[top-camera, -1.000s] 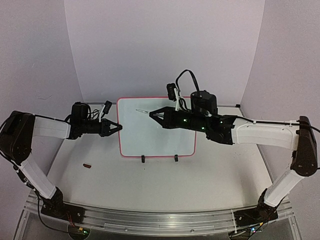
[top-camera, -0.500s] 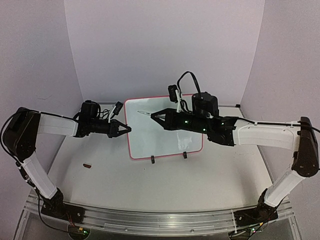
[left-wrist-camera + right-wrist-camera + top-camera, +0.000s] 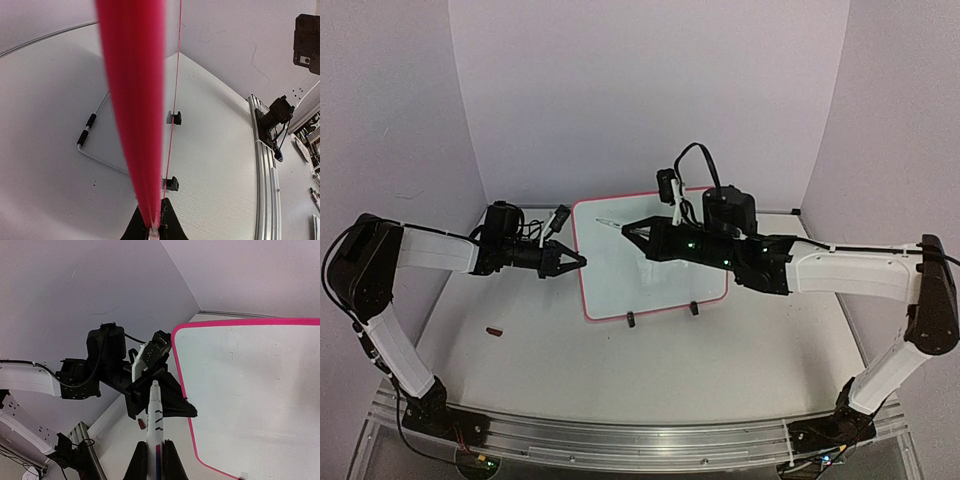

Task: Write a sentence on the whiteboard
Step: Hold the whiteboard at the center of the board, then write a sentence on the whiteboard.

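Observation:
The whiteboard (image 3: 660, 275), white with a pink border and two black clips (image 3: 630, 319) on its near edge, stands on the table. My left gripper (image 3: 578, 262) is shut on the board's left edge. In the left wrist view that pink edge (image 3: 132, 100) runs blurred into the closed jaws of the left gripper (image 3: 153, 229). My right gripper (image 3: 630, 229) hovers over the board's far left part, shut on a white marker (image 3: 608, 224). The right wrist view shows the marker (image 3: 155, 415) pointing past the board's corner (image 3: 176, 335). The sentence is out of view; the board's face shows only faint specks.
A small brown cap (image 3: 495, 332) lies on the table to the left of the board. A bent wire with black sleeves (image 3: 87, 135) shows left of the pink edge. Purple walls close in the back and both sides.
The left gripper reached right, closed on the board's left edge and pushed it; the board slid right and turned slightly. The right arm and its marker barely moved.

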You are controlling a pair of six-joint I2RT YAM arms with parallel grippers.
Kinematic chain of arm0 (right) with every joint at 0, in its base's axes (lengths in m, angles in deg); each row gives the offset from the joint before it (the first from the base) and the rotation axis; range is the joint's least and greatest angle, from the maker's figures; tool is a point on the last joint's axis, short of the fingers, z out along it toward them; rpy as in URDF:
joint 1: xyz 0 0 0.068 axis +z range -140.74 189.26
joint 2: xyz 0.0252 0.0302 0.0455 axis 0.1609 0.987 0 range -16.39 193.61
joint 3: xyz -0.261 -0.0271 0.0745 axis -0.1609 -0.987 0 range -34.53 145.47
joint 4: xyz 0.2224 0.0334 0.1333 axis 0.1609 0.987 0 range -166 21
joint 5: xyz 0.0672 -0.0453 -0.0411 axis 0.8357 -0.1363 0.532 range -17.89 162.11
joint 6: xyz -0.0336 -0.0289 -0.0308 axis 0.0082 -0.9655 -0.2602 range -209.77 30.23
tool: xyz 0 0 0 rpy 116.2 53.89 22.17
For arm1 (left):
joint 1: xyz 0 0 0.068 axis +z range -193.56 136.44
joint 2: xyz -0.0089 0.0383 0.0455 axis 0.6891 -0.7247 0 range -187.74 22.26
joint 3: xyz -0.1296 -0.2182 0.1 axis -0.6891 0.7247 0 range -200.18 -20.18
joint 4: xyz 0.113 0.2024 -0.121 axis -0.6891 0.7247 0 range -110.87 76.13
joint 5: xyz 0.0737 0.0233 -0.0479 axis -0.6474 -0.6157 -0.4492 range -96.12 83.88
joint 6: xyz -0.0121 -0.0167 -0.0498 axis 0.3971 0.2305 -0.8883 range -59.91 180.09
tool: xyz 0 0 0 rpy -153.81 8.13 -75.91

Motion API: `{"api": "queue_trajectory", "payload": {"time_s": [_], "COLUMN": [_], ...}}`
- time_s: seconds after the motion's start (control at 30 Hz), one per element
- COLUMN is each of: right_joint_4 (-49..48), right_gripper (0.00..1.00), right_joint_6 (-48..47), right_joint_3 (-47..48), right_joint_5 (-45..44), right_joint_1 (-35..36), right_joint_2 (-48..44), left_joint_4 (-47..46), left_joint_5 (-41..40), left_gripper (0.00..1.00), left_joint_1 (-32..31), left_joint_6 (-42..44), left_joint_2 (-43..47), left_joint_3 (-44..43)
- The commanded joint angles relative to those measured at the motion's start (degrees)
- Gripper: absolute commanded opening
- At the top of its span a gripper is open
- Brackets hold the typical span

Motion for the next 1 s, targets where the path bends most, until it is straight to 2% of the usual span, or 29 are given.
{"api": "queue_trajectory", "payload": {"time_s": [0.0,0.3,0.97], "right_joint_4": [-2.57,-2.57,-0.86], "right_gripper": [0.0,0.0,0.0], "right_joint_6": [-0.83,-0.55,0.17], "right_joint_3": [4.3,9.15,14.04], "right_joint_5": [-3.06,-3.38,-6.59], "right_joint_1": [0.26,0.26,0.17], "right_joint_2": [2.79,8.57,13.2], "left_joint_4": [-0.59,-0.06,0.11], "left_joint_5": [-2.38,-2.8,-3.05], "left_gripper": [0.0,0.0,0.0], "left_joint_1": [-0.42,-0.47,-0.44], "left_joint_6": [2.27,3.02,3.27], "left_joint_2": [-1.14,-0.73,-0.09], "left_joint_3": [0.31,0.51,0.8]}}
